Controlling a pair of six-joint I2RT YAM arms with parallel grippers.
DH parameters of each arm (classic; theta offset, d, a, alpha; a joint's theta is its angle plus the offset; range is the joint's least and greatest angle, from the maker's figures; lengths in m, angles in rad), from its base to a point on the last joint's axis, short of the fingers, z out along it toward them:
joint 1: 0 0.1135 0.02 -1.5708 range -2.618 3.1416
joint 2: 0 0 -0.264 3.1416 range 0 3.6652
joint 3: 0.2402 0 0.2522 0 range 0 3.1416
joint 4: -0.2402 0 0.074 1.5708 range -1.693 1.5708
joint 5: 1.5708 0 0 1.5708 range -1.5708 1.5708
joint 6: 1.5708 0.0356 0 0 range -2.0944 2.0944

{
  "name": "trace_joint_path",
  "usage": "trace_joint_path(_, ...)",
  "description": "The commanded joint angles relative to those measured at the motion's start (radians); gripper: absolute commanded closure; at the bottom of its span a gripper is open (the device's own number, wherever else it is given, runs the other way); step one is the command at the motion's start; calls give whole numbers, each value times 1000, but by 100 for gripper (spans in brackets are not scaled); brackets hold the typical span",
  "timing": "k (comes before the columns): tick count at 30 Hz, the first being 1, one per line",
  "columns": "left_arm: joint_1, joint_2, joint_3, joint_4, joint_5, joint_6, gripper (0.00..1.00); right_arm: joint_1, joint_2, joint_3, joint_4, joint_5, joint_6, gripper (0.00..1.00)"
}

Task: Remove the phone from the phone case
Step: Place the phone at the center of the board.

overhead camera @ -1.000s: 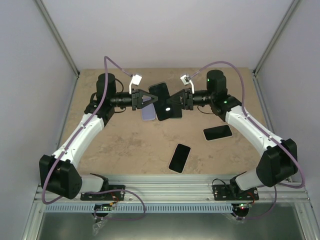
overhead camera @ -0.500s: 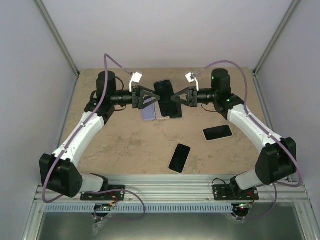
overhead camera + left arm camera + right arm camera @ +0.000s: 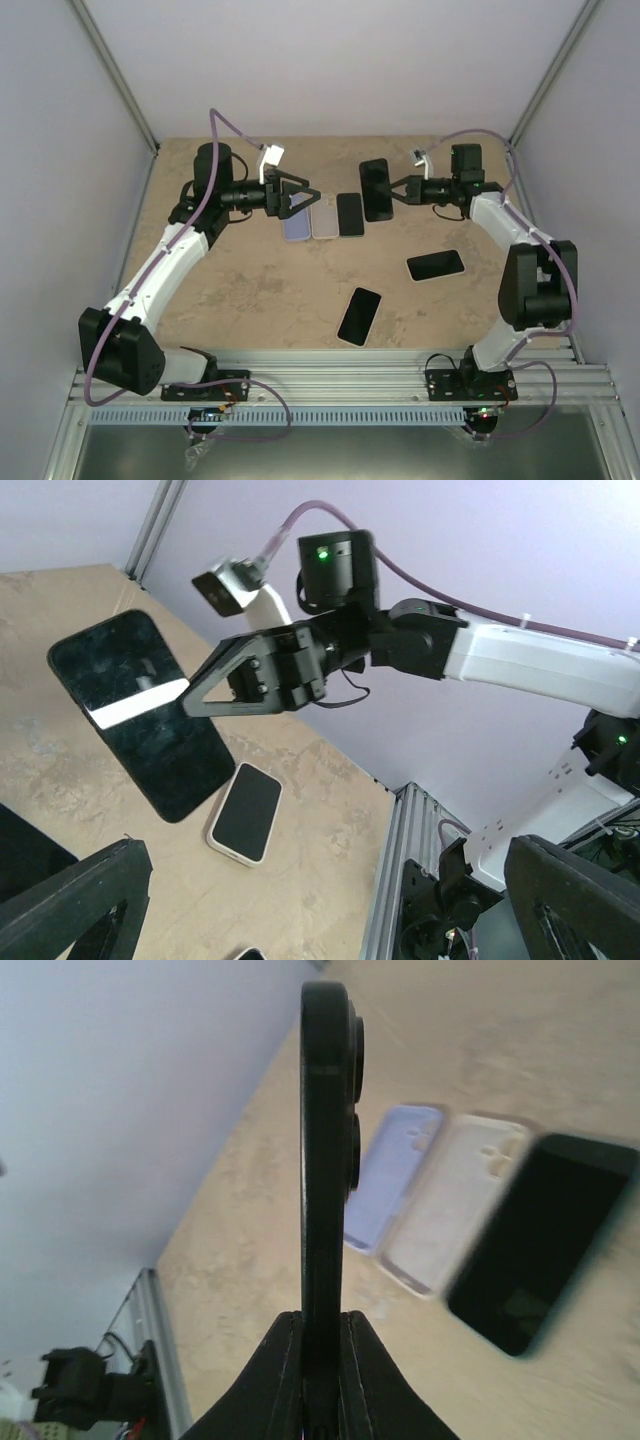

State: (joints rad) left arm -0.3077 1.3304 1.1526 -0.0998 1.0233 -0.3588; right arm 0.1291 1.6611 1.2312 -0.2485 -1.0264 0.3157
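Up at one o'clock over the table [image 3: 250, 290], your right gripper [image 3: 390, 190] is pinched on the phone [image 3: 375, 186] and has carried it clear of the left gripper [image 3: 310, 200], whose fingers have sprung apart, empty. I judge the pull-out done, though whether it is fully bare I cannot tell. The top is tan, stone-patterned, between bare pale-lilac walls [image 3: 320, 60].

Three flat pieces lie side by side at upper centre of the tabletop [image 3: 230, 300]: lavender case [image 3: 295, 222], white case [image 3: 325, 217], dark slab [image 3: 349, 213]. A white-edged phone [image 3: 436, 266] sits at centre right, a black phone [image 3: 359, 315] at lower centre. Left of them the tabletop is bare; walls [image 3: 60, 200] hem both sides.
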Motion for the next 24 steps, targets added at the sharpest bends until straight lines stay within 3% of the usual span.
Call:
trace_joint_path(1, -4, -6, 15, -14, -16, 40, 1, -64, 79, 49, -80, 44, -100, 100)
trace_joint_path(9, -4, -5, 5, -9, -25, 40, 1, -97, 237, 103, -131, 60, -169, 99)
trace_joint_path(24, -4, -19, -40, 16, -53, 34, 1, -103, 443, 194, -107, 10, -120, 99)
